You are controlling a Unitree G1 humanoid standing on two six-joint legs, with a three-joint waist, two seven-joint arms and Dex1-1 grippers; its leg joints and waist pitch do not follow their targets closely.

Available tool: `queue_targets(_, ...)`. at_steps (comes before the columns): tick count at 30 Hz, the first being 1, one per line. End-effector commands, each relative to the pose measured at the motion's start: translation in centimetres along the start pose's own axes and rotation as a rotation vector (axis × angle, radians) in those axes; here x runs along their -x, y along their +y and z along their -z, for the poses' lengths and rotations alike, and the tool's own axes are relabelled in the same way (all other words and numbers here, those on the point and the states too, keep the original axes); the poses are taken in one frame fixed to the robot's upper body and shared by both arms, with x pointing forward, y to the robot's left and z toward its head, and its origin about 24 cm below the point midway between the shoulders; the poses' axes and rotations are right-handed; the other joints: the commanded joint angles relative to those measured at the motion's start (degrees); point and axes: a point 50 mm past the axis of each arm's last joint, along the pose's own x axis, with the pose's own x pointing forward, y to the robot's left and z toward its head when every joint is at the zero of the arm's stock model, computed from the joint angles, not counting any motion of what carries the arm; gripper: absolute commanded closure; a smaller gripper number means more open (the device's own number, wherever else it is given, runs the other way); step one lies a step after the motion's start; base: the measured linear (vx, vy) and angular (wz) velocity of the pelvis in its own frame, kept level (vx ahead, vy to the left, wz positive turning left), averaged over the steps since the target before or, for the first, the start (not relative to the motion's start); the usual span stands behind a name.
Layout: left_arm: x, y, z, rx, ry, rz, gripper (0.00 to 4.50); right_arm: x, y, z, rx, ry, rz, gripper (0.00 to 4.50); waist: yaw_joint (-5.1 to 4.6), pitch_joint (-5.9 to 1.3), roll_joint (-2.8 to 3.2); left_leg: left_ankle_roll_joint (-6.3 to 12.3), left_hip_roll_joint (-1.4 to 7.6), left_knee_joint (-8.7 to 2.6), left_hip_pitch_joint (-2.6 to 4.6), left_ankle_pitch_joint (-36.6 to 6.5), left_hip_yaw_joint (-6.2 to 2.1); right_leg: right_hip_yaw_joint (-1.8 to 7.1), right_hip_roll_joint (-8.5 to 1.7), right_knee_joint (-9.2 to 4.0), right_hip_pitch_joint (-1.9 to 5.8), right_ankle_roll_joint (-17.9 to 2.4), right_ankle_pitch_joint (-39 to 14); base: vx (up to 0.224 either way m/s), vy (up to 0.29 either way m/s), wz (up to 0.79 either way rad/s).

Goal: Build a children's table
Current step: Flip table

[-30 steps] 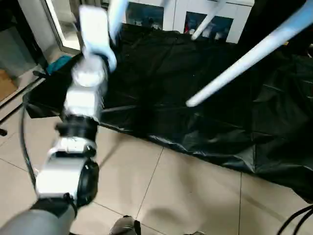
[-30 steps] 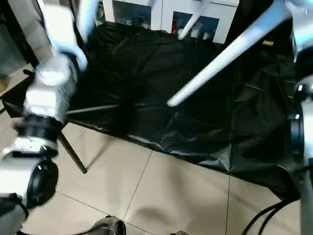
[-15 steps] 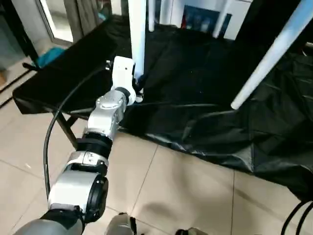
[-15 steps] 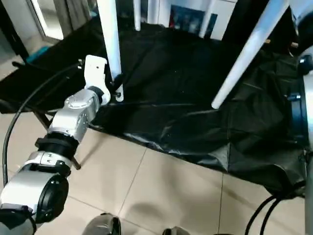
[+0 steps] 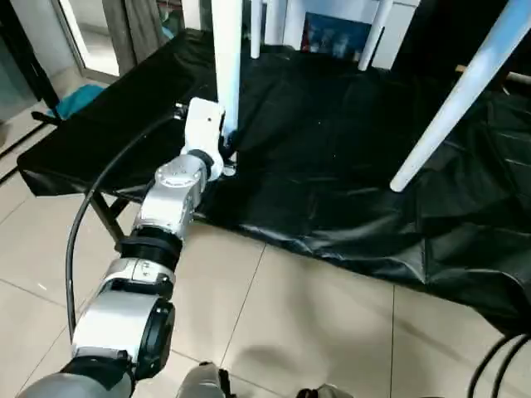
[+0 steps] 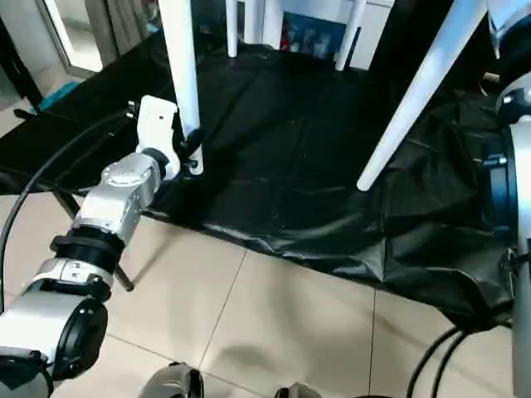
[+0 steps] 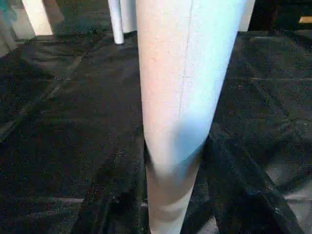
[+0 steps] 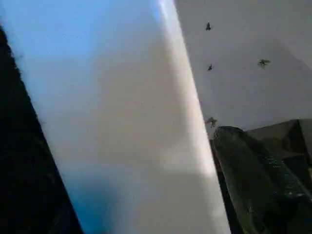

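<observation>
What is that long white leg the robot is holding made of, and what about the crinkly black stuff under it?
The white leg looks like smooth plastic tube: round, even white, with a soft sheen and a faint seam line in the left wrist view. It could be painted metal; the look alone can't settle it. The black sheet seems to be thin plastic film, since it is glossy and full of creases and folds.

My head views are evenly lit and sharp, with soft sheen along the creases of the black sheet point(image 5: 332, 166) over the bench. Daylight brightens the floor point(image 5: 50, 240) left of that sheet. Up close, the white leg point(image 7: 185, 87) blurs and picks up a bluish tint.
</observation>
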Motion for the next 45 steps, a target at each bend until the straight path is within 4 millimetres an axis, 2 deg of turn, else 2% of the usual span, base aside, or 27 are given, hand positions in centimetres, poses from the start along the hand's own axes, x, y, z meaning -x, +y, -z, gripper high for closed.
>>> queue_targets(1, 0.5, 0.9, 2.2, -0.035, 0.103, -0.036, 2.96, 1.3, -3.8, -2.3, -0.035, -0.115, 0.115, 1.09, -0.56, -6.22, -1.09, 7.92, 3.37, -3.61, 2.97, 3.22, -1.57, 2.79, -4.0, -2.32, 3.78, -18.01, 9.38, 0.0, 0.0, 0.0)
queue_targets(6, 0.6, 1.6, 2.2, -0.023, 0.105, -0.043, 2.96, 1.4, -3.5, -3.6, -0.054, -0.246, 0.071, 0.69, -1.06, -6.21, -1.03, 8.44, 3.4, -3.59, 2.84, 3.32, -1.6, 2.74, -4.01, -2.34, 3.78, -18.02, 9.29, 0.0, 0.0, 0.0)
queue_targets(7, 0.7, 1.9, 2.4, -0.019, 0.111, -0.051, 2.96, 1.7, -2.6, -4.9, 0.011, -0.392, 0.035, 0.64, -1.16, -6.2, -0.77, 8.45, 3.44, -3.55, 2.8, 2.99, -1.68, 2.71, -4.13, -2.33, 3.75, -17.99, 9.15, 0.0, 0.0, 0.0)
queue_targets(9, 0.8, 2.0, 2.6, -0.014, 0.113, -0.06, 2.96, 1.9, -1.6, -5.5, 0.036, -0.491, -0.017, 0.62, -0.99, -6.23, -0.87, 8.82, 3.43, -3.59, 2.91, 3.48, -1.65, 2.77, -4.15, -2.27, 3.88, -17.34, 10.67, 0.0, 0.0, 0.0)
queue_targets(12, 0.8, 2.2, 2.7, -0.017, 0.113, -0.064, 2.96, 2.2, -0.3, -5.6, -0.006, -0.584, -0.067, 0.62, -1.51, -6.19, -1.09, 10.32, 3.4, -3.57, 2.3, 2.29, -1.8, 2.75, -4.43, -2.08, 4.3, -16.79, 11.88, 0.0, 0.0, 0.0)
queue_targets(13, 0.9, 2.4, 2.7, -0.025, 0.11, -0.071, 2.96, 2.3, 0.7, -5.5, -0.036, -0.635, -0.09, 0.62, -1.57, -6.22, -0.67, 10.18, 3.64, -3.64, 2.93, 1.32, -1.8, 2.76, -4.33, -2.37, 4.0, -17.44, 9.95, 0.0, 0.0, 0.0)
queue_targets(14, 0.9, 2.4, 2.7, -0.025, 0.11, -0.071, 2.96, 2.4, 0.8, -5.4, -0.039, -0.64, -0.092, 0.62, -1.48, -6.18, -0.59, 10.03, 3.74, -3.71, 3.06, 1.13, -1.8, 2.78, -4.33, -2.44, 3.92, -17.67, 9.66, 0.0, 0.0, 0.0)
queue_targets(15, 0.9, 2.5, 2.7, -0.033, 0.106, -0.074, 2.96, 2.5, 1.5, -5.2, -0.049, -0.665, -0.105, 0.62, -1.37, -6.1, 0.22, 9.48, 3.72, -3.85, 3.16, 0.33, -1.92, 2.7, -4.18, -2.58, 3.82, -18.11, 8.46, 0.0, 0.0, 0.0)
queue_targets(16, 1.0, 2.6, 2.7, -0.038, 0.105, -0.068, 2.96, 2.6, 2.3, -5.0, -0.059, -0.688, -0.113, 0.62, -1.4, -5.98, 0.09, 8.96, 3.87, -4.07, 3.41, -0.85, -1.82, 2.69, -4.13, -2.98, 3.67, -18.11, 7.31, 0.0, 0.0, 0.0)
queue_targets(17, 1.0, 2.7, 2.6, -0.043, 0.104, -0.064, 2.96, 2.7, 2.7, -4.8, -0.067, -0.703, -0.114, 0.62, -1.54, -5.54, 0.69, 6.21, 3.97, -4.8, 3.84, -6.04, -1.93, 2.64, -4.18, -3.71, 3.74, -17.88, 2.88, 0.0, 0.0, 0.0)
queue_targets(18, 1.0, 2.8, 2.6, -0.05, 0.103, -0.061, 2.96, 2.8, 3.0, -4.7, -0.077, -0.713, -0.108, 0.62, -1.54, -5.54, 0.69, 6.21, 3.97, -4.8, 3.84, -6.04, -1.93, 2.64, -4.18, -3.71, 3.74, -17.88, 2.88, 0.0, 0.0, 0.0)
queue_targets(19, 1.0, 2.9, 2.6, -0.058, 0.101, -0.057, 2.96, 3.0, 3.2, -4.6, -0.088, -0.73, -0.108, 0.62, -1.83, -5.75, 0.58, 2.76, 3.84, -5.43, 4.22, -9.94, -2.24, 2.57, -4.44, -4.18, 4.47, -16.88, -0.97, 0.0, 0.0, 0.0)
queue_targets(20, 1.0, 2.9, 2.5, -0.061, 0.101, -0.053, 2.96, 3.1, 3.2, -4.6, -0.096, -0.744, -0.107, 0.62, -1.94, -5.82, 0.61, 2.02, 3.87, -5.56, 4.22, -10.07, -2.27, 2.56, -4.48, -4.23, 4.56, -16.75, -1.05, 0.0, 0.0, 0.0)
queue_targets(22, 1.0, 3.0, 2.5, -0.067, 0.101, -0.05, 2.96, 3.6, 3.3, -4.7, -0.155, -0.798, -0.105, 0.62, -2.07, -5.91, 0.47, 1.32, 3.74, -5.61, 4.11, -9.69, -2.25, 2.61, -4.36, -4.23, 4.63, -16.47, 0.18, 0.0, 0.0, 0.0)
queue_targets(25, 1.0, 3.4, 2.5, -0.087, 0.102, -0.08, 2.96, 4.3, 3.7, -4.6, -0.29, -0.856, -0.131, 0.62, -2.03, -5.78, 0.34, 2.52, 3.82, -5.8, 4.26, -9.29, -2.29, 2.73, -4.5, -4.41, 4.73, -15.95, 0.81, 0.0, 0.0, 0.0)
queue_targets(28, 1.4, 4.3, 2.8, -0.115, 0.115, -0.133, 2.96, 5.5, 5.9, -3.2, -0.451, -0.848, -0.167, 0.62, -1.81, -5.37, 0.28, 1.99, 3.97, -6.51, 4.67, -10.29, -2.46, 2.65, -4.75, -4.94, 5.0, -15.11, -1.89, 0.0, 0.0, 0.0)
queue_targets(29, 1.6, 4.7, 3.0, -0.125, 0.121, -0.159, 2.96, 5.8, 6.6, -2.7, -0.499, -0.831, -0.165, 0.62, -1.85, -5.79, 0.22, 0.89, 3.97, -6.63, 4.99, -10.39, -2.49, 2.62, -4.88, -5.07, 5.34, -14.65, -2.72, 0.0, 0.0, 0.0)
queue_targets(32, 1.9, 5.5, 3.2, -0.143, 0.129, -0.205, 2.96, 6.3, 8.1, -1.6, -0.583, -0.796, -0.172, 0.62, -2.1, -5.98, -0.03, -0.01, 3.72, -6.96, 4.91, -8.75, -2.52, 2.6, -4.89, -5.36, 5.82, -14.02, -2.06, 0.0, 0.0, 0.0)
queue_targets(33, 2.2, 6.0, 3.5, -0.171, 0.141, -0.228, 2.96, 6.7, 9.7, -0.4, -0.636, -0.738, -0.174, 0.62, -2.16, -6.07, 0.24, -0.35, 3.51, -6.9, 4.74, -8.02, -2.56, 2.63, -4.87, -5.38, 5.99, -13.78, -2.08, 0.0, 0.0, 0.0)
queue_targets(36, 2.7, 7.1, 4.2, -0.237, 0.161, -0.282, 2.96, 8.0, 14.0, 2.0, -0.732, -0.583, -0.201, 0.62, -2.06, -6.11, 0.22, -0.21, 3.45, -7.21, 4.91, -7.32, -2.49, 2.72, -4.74, -5.82, 6.09, -13.07, -0.88, 0.0, 0.0, 0.0)
queue_targets(37, 2.8, 7.5, 4.4, -0.236, 0.17, -0.306, 2.96, 8.4, 15.1, 2.5, -0.749, -0.544, -0.211, 0.62, -1.95, -6.29, 0.35, 0.08, 3.38, -7.29, 5.24, -7.01, -2.49, 2.71, -4.63, -5.87, 5.94, -12.85, 0.97, 0.0, 0.0, 0.0)
queue_targets(38, 2.9, 7.8, 4.5, -0.241, 0.174, -0.324, 2.96, 8.7, 15.8, 2.7, -0.771, -0.515, -0.213, 0.62, -2.04, -6.23, 0.64, 0.12, 3.22, -7.32, 5.03, -7.03, -2.61, 2.64, -4.49, -5.81, 6.08, -12.97, 1.19, 0.0, 0.0, 0.0)
queue_targets(40, 3.1, 8.3, 4.5, -0.27, 0.17, -0.358, 2.96, 9.0, 17.0, 3.5, -0.809, -0.439, -0.205, 0.62, -2.28, -6.36, 0.33, 0.07, 3.1, -7.35, 4.81, -7.38, -2.66, 2.53, -4.48, -5.88, 6.3, -13.09, 0.39, 0.0, 0.0, 0.0)
queue_targets(42, 3.1, 8.3, 4.4, -0.266, 0.154, -0.34, 2.96, 9.2, 17.8, 4.0, -0.833, -0.388, -0.19, 0.62, -2.39, -6.27, 0.37, -0.28, 3.04, -7.33, 4.72, -7.93, -2.65, 2.45, -4.52, -6.13, 6.28, -12.86, -2.44, 0.0, 0.0, 0.0)
queue_targets(43, 2.9, 7.8, 4.3, -0.204, 0.123, -0.252, 2.96, 9.4, 18.6, 4.2, -0.865, -0.357, -0.173, 0.62, -2.43, -5.76, 0.85, -1.02, 2.8, -7.55, 5.15, -11.1, -2.46, 2.53, -4.47, -7.26, 5.8, -11.66, -8.36, 0.0, 0.0, 0.0)
queue_targets(44, 2.8, 7.7, 4.3, -0.189, 0.115, -0.226, 2.96, 9.4, 18.7, 4.2, -0.871, -0.354, -0.172, 0.62, -2.31, -5.67, 0.84, -1.41, 2.75, -7.64, 5.46, -12.36, -2.35, 2.58, -4.51, -7.61, 5.69, -11.06, -10.8, 0.0, 0.0, 0.0)
queue_targets(45, 2.8, 7.6, 4.3, -0.184, 0.113, -0.218, 2.61, 9.4, 18.8, 4.1, -0.873, -0.354, -0.172, 0.62, -2.24, -5.78, 0.85, -2.02, 2.83, -7.74, 5.8, -13.55, -2.4, 2.63, -4.61, -7.83, 5.57, -10.51, -13.36, 0.0, 0.0, 0.0)
